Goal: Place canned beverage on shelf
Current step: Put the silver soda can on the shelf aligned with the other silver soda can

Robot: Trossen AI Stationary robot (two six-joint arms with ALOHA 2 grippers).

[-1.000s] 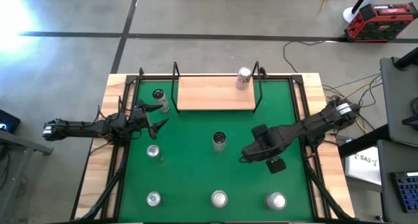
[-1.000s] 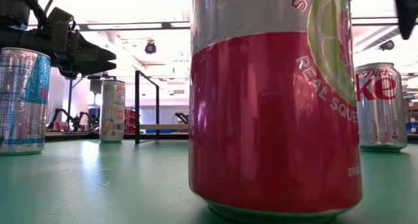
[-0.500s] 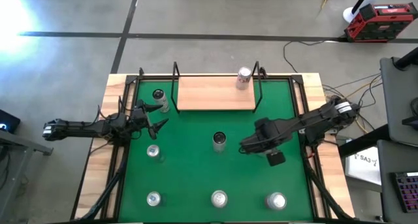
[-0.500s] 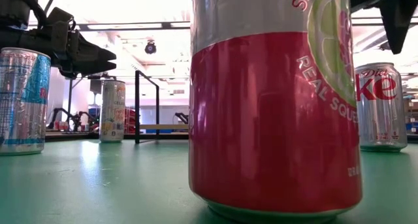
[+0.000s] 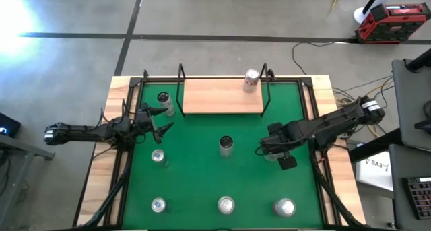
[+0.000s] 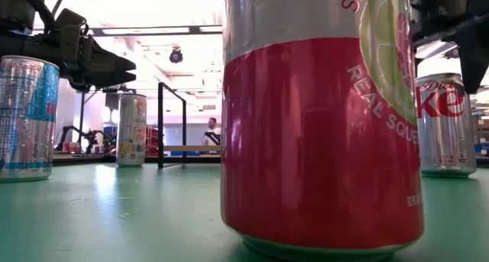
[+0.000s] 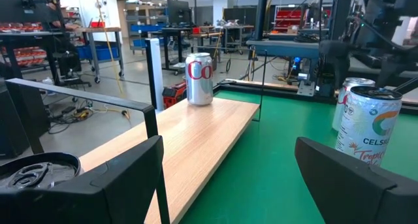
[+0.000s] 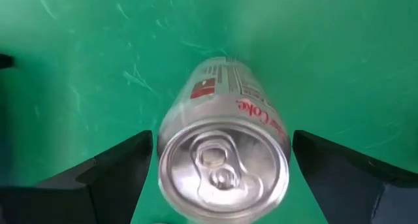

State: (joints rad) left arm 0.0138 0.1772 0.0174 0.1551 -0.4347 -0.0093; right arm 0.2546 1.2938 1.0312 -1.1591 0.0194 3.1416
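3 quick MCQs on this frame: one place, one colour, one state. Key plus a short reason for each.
1. Where on the shelf does the shelved can stand?
A. left end
B. middle
C. right end

2. What colour is the mat?
A. green
B. blue
C. red

3. What state is the right gripper in?
A. shut on a can
B. open, above an upright loose can
C. out of view

Key:
1 C: the high view shows the can by the shelf's right posts.
2 A: the mat is green in every view.
3 B: the right wrist view shows the fingers on either side of the can top, with mat visible between each finger and the can.
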